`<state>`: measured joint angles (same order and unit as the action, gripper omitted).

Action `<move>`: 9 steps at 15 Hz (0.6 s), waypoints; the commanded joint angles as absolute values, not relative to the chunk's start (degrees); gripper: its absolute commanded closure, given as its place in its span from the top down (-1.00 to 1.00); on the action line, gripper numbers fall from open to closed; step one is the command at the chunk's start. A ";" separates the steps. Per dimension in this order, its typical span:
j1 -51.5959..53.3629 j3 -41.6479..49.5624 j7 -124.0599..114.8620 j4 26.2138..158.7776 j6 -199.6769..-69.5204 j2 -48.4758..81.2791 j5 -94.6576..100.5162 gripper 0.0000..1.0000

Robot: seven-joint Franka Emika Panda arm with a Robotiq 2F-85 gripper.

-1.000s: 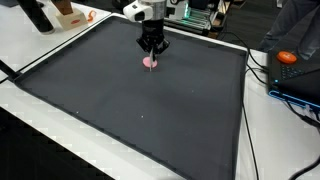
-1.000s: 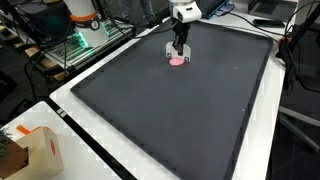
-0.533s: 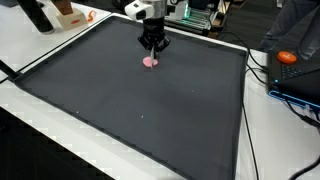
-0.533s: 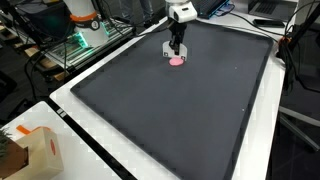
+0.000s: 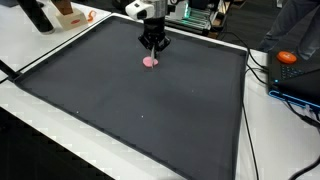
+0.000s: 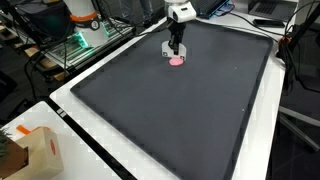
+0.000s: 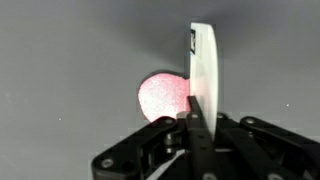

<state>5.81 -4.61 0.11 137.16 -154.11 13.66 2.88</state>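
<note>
Your black gripper (image 5: 152, 46) hangs near the far edge of the dark grey mat (image 5: 150, 115). Its jaws are pinched on a thin white flat piece (image 7: 203, 65), just above the pink round disc (image 5: 151, 61). The rest of the mat lies open.

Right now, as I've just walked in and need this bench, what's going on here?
The robot's hand hangs near one edge of the dark mat, pinching a thin white piece upright on edge. A small pink object lies on the mat just below it.
</note>
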 commanded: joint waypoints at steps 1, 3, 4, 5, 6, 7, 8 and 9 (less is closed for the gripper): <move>6.02 -4.62 0.77 133.85 -155.90 19.29 3.77 -0.98; 6.18 -4.41 0.59 132.30 -155.62 20.20 4.36 -0.98; 6.15 -4.41 0.76 131.34 -155.25 20.63 4.49 -0.98; 6.25 -4.33 0.79 130.54 -154.83 20.99 4.90 -0.98; 6.39 -4.24 0.66 129.70 -154.48 21.27 5.28 -0.98; 6.60 -4.08 0.39 128.96 -154.39 21.55 5.83 -0.98; 6.57 -4.26 0.75 128.10 -154.49 22.03 5.86 -0.98; 6.75 -4.17 0.57 127.25 -154.37 22.57 6.27 -0.98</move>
<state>6.14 -4.60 0.25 132.15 -152.43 16.73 4.79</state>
